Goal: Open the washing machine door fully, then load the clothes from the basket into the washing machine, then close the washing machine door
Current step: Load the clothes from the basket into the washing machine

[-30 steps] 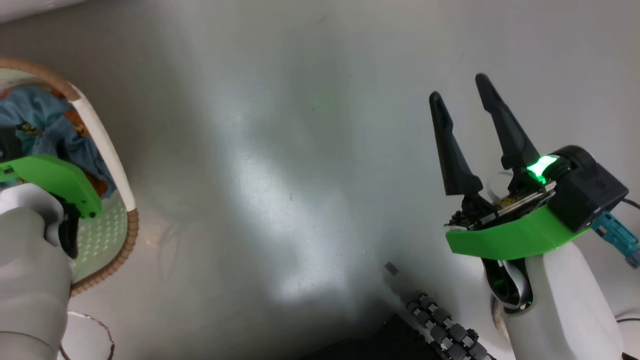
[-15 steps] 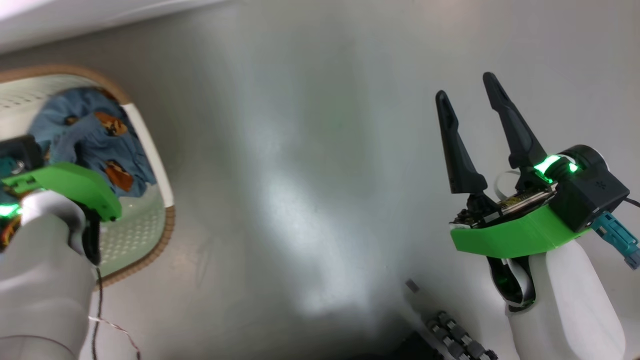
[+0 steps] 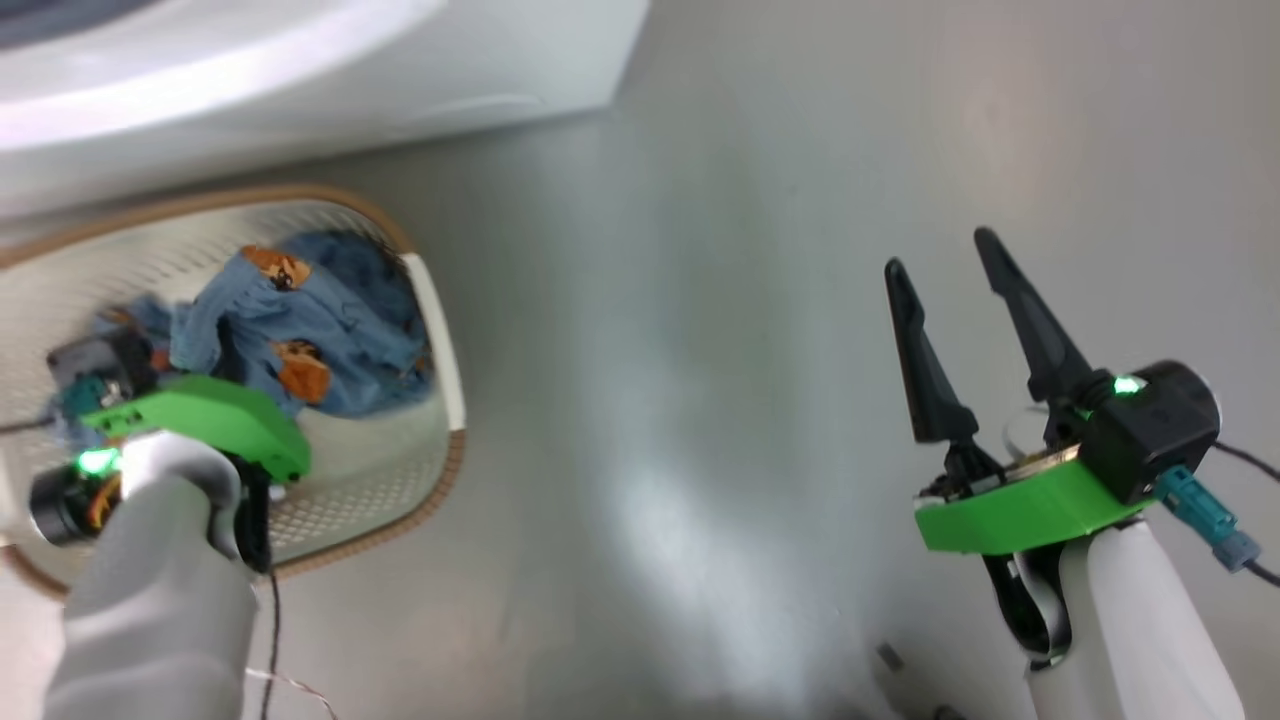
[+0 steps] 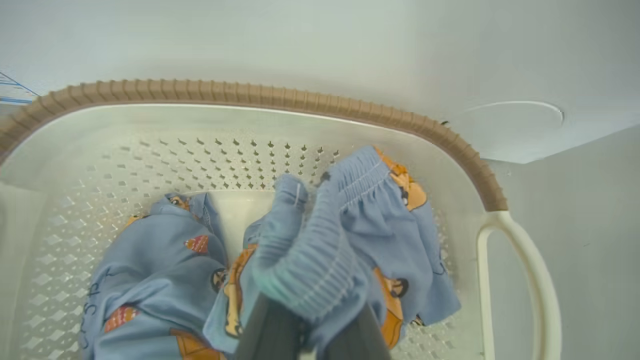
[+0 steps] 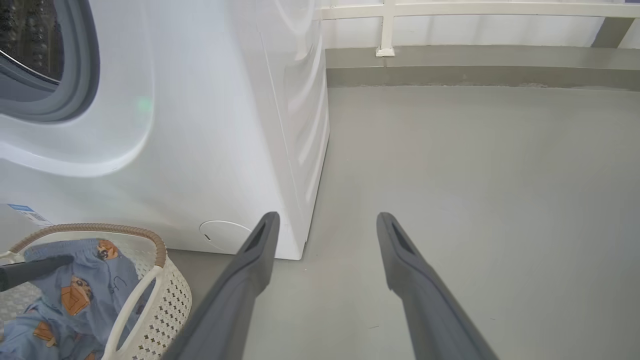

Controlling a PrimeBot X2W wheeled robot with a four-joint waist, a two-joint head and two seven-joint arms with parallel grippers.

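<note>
A gathered fold of the clothes (image 4: 350, 225) is pinched tight by the left gripper (image 4: 312, 325) inside the basket (image 4: 250, 95), set just in front of the washing machine (image 5: 200, 125). The fabric is judged soft, light and limp, best taken by such bunched folds. The right gripper (image 3: 940, 250) is held wide, empty.

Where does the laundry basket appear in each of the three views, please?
Head view: the basket sits at left centre, below the washing machine.
Left wrist view: it fills the lower part, brown rim arching across.
Right wrist view: bottom-left corner.
Shared landmark: the blue clothes inside it.
</note>
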